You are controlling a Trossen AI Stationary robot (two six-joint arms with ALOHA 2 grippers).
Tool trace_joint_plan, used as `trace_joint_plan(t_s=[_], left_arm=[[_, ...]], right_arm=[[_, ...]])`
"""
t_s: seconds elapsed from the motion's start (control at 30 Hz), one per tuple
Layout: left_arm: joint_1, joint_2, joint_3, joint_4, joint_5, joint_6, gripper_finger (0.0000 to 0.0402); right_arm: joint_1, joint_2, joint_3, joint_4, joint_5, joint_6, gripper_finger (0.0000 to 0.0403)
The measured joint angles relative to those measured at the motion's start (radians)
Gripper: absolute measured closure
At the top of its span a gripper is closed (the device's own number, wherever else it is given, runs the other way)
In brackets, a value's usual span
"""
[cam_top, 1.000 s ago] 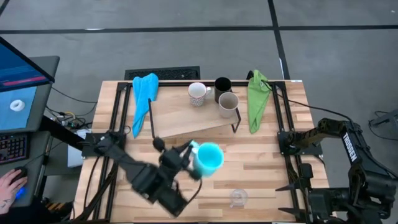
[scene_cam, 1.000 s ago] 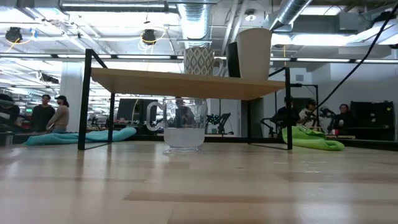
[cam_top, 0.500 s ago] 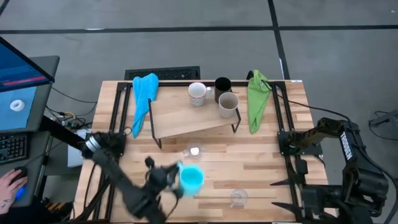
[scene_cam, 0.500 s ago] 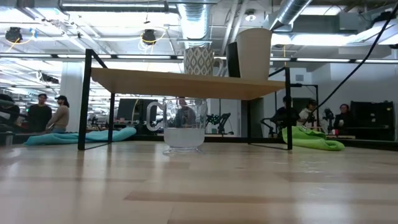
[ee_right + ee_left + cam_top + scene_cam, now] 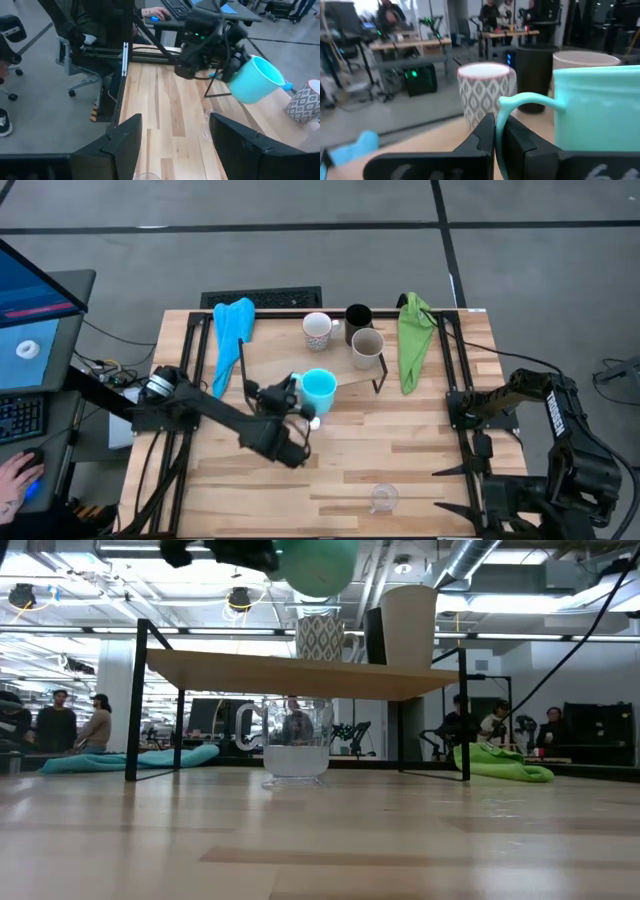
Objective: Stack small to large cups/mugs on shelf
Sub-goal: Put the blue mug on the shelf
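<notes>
**A:** Where was the turquoise mug (image 5: 319,390) at that pt?

**B:** In my left gripper (image 5: 495,131). Fingers pinched tight on the thin handle, nothing else in them. Mug was off the table, up above the front edge of the shelf (image 5: 300,370), w/ its open mouth facing up in the high view. From table height it hung above board level (image 5: 318,565), in line with the patterned mug.

**A:** What was on the shelf?

**B:** Three. White patterned mug (image 5: 317,330) to the left, black cup (image 5: 358,317) next to it, beige-grey mug (image 5: 367,347) just in front of the black one. All upright. My wrist cam saw the same three past the turquoise one: patterned mug (image 5: 483,92), black cup (image 5: 536,75) behind, beige rim (image 5: 585,59) at the far side.

**A:** And the glasses?

**B:** One clear glass (image 5: 383,498) stood near the table's front edge, well apart from the shelf. Another small clear glass (image 5: 313,422) sat on the table just below my gripper, near the shelf's front leg.

**A:** Right arm?

**B:** Parked at the table's right side. Right gripper (image 5: 175,137) jaws stood apart, holding nothing.

**A:** Cloths?

**B:** Blue cloth (image 5: 231,340) left of the shelf, green cloth (image 5: 414,340) right of it.
</notes>
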Motion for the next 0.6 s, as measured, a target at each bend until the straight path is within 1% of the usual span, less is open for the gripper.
trace_joint_plan(t_s=[0.1, 0.23, 0.43, 0.53, 0.6], left_arm=[[0.046, 0.002, 0.002, 0.056, -0.02, 0.086, 0.0401], [0.095, 0.004, -0.025, 0.143, -0.058, 0.148, 0.0401], [0.144, 0.003, -0.102, 0.261, -0.072, 0.142, 0.0401], [0.169, 0.003, -0.158, 0.395, -0.072, 0.13, 0.0401], [0.179, 0.003, -0.182, 0.477, -0.071, 0.17, 0.0401]], right_arm=[[0.0, 0.0, 0.0, 0.0, 0.0, 0.002, 0.0149], [0.0, 0.0, 0.0, -0.007, 0.0, 0.027, 0.0149], [0.0, 0.0, 0.0, -0.01, 0.0, 0.052, 0.0149], [0.0, 0.0, 0.0, -0.01, 0.0, 0.053, 0.0149], [0.0, 0.0, 0.0, -0.01, 0.0, 0.054, 0.0149]])
